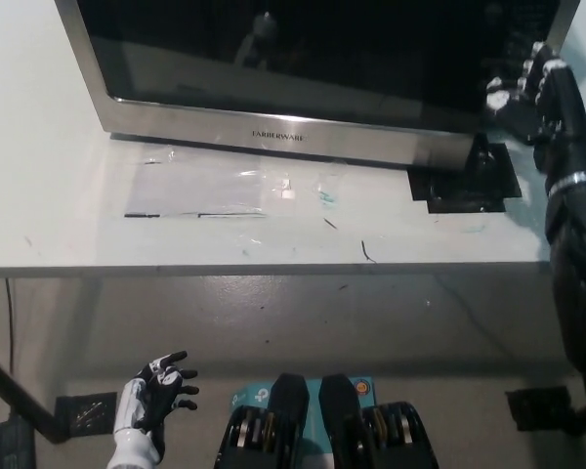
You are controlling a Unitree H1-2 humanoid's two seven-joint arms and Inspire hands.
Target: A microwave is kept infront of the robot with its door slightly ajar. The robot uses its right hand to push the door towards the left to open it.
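Note:
A steel-framed microwave fills the top of the head view, its dark glass door (pixel 293 68) carrying a silver lower strip with the brand name. The door's right end stands out a little from the body. My black right hand (pixel 533 95) is raised at the door's right edge, fingers half curled, touching or nearly touching that edge. Its forearm runs down the picture's right side. My white left hand (pixel 156 399) rests low at the lower left, below the table, fingers apart and holding nothing.
The microwave stands on a white table (pixel 68 215) whose front edge crosses the middle of the picture. Clear tape patches (pixel 225 186) and black tape (pixel 469 181) mark the tabletop. Grey floor lies below, with black tape squares (pixel 88 410).

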